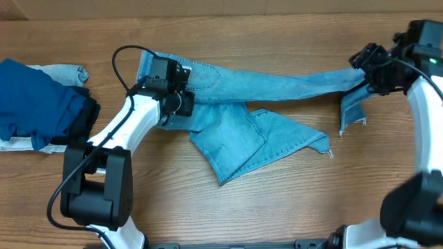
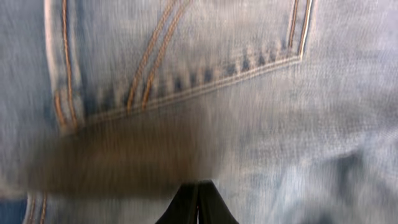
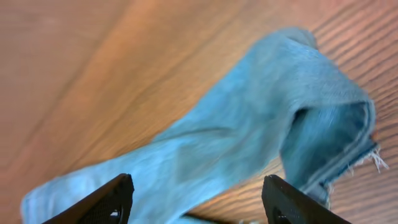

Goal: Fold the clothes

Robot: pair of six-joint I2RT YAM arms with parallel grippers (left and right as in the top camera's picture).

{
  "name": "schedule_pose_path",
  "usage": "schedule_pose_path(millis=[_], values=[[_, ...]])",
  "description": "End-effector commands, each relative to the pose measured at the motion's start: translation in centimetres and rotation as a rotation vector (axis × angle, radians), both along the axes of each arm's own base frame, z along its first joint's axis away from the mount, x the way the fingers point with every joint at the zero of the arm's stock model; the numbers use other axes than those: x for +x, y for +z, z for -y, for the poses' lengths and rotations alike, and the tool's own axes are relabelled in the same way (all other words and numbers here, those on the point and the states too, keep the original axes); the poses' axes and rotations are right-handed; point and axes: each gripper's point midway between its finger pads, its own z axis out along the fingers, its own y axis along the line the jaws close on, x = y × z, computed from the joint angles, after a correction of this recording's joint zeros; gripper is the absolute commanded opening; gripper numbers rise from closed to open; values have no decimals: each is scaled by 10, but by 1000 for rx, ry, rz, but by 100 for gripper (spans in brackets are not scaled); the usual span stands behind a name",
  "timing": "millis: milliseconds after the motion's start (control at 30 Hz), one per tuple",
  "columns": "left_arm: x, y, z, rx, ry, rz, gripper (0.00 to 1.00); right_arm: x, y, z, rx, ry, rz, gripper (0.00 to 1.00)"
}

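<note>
Judging step in hand as straightening jeans ahead of 1st fold. Spread across mid tabletop: waist at L, one leg drawn out long toward R along far side, other leg bunched and doubled toward front centre. L gripper fingers together, right down at denim beside pocket seam; can't tell whether any cloth caught betw. them, wrist view too blurred. R gripper fingers apart, hovering over long leg near frayed hem, nothing held, w/ hem end turned back on itself there. To do well: use L as anchor at waist, no lifting. Drop R lower, straddle both layers of leg a bit inboard of hem, close firmly, check grip w/ small tug before pulling. Then draw leg out flat & level, not upward, to unroll turned end. After that, sort bunched leg: flatten, lay over long one, seams aligned, before any crosswise fold. Watch for waist sliding R, prob. main risk w/ anchor only resting on cloth. Steer clear of dark blue pile at L edge; not part of job.
</note>
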Motion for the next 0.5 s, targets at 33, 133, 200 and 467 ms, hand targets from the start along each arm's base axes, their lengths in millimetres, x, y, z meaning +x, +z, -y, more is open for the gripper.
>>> schedule_pose_path(millis=[33,133,200,467], values=[[26,-42,11,-54,33,21,4,-23,50,-31,-42,125,91,70],[81,-13,21,-174,114,165,4,-38,55,-55,-77,234,83,70],[118,37,22,-204,116,285,4,-42,50,-64,-79,268,64,71],[189,223,4,-221,135,667,4,-59,39,-78,-79,331,-9,71]])
